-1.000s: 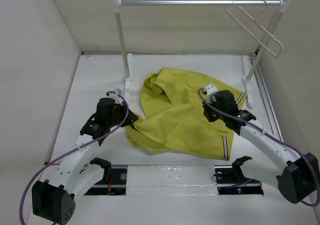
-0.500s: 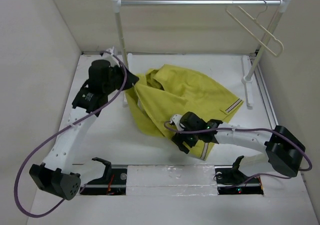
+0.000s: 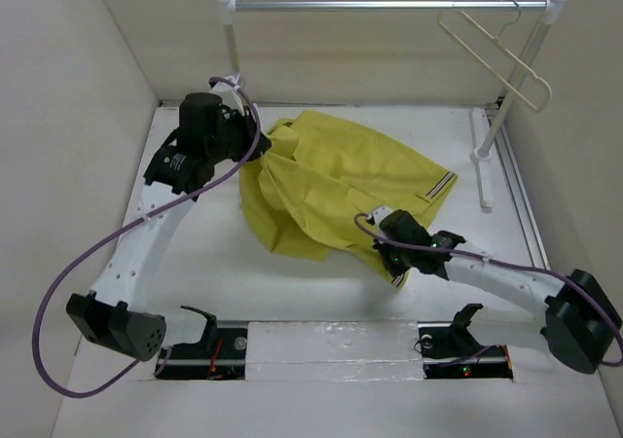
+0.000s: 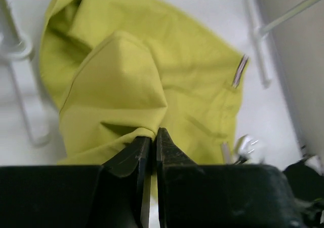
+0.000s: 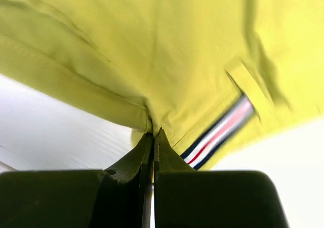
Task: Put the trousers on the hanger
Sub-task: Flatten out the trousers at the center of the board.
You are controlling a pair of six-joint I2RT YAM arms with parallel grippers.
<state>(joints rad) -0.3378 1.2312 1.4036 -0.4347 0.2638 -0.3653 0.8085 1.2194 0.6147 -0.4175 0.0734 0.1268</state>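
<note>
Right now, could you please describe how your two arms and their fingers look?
The left arm and right arm have white tubular links with bulky black joint housings. A purple cable loops along each. The fingers are matt black, tapering wedges.

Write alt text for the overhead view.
Two arms pinch the yellow trousers lying on a white table: the left gripper holds a fold at their far left edge, and the right gripper holds their near edge. A bare hanger hangs at the right end of a rail behind.
</note>
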